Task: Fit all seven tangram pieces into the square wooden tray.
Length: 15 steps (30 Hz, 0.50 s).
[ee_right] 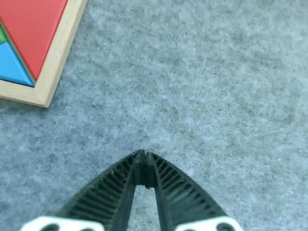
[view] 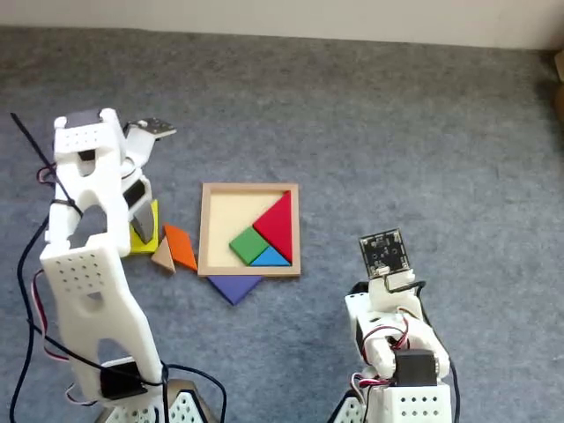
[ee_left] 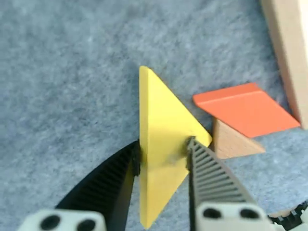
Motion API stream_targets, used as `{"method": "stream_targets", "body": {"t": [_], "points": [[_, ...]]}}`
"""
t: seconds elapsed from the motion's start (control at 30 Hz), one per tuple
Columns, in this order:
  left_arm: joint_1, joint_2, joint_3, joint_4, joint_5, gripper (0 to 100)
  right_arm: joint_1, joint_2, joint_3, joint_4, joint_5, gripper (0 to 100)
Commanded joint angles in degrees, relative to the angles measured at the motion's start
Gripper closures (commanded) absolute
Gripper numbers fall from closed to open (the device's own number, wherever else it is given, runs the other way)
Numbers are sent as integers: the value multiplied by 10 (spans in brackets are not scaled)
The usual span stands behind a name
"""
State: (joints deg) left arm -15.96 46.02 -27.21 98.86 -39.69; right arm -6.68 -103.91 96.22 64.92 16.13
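Left end effector [ee_left: 163, 147] pinched across the yellow triangle [ee_left: 161, 110], one ribbed finger on each side, jaws parted just enough to take the piece. Hard to tell whether lifted or lying on the grey surface [view: 397, 132]. Right end effector [ee_right: 144, 156] closed tip to tip on nothing, low over bare carpet near a corner of the tray.

Yellow piece on the left arm's side of the square wooden tray [view: 205, 229], outside it. Orange parallelogram [ee_left: 245, 110] and small plain-wood triangle [ee_left: 233, 142] just beside one of its corners, between it and the tray. Inside the tray, seen from above: red triangle [view: 278, 225] along the right wall, green square [view: 249, 244] and blue triangle [view: 271, 257] toward the lower right corner. Purple triangle [view: 234, 286] outside, right against the lower rim. Upper-left half of the tray bare.

Step in hand, by the look of it: carrying the yellow triangle in. To do it well:
- Lift straight up first, clear of the orange and wood pieces, so as not to drag them.
- Carry high enough to pass over the rim.
- Turn the wrist until the long edge runs along a bare wall and the point aims at the middle, beside the red.
- Lower flat, let go only once seated, and avoid nudging the green square.
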Motion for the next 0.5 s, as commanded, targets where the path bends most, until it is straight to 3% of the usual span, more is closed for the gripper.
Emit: {"method": "stream_targets", "body": {"t": [0.0,0.23,0.47], "points": [[38,2,5,16,8,924,7,-7,76,1,-4,988],[40,-54,14,17,58,955,14,-7,76,1,-4,988],[62,-131,111,13,66,955,20,-7,76,1,-4,988]]}}
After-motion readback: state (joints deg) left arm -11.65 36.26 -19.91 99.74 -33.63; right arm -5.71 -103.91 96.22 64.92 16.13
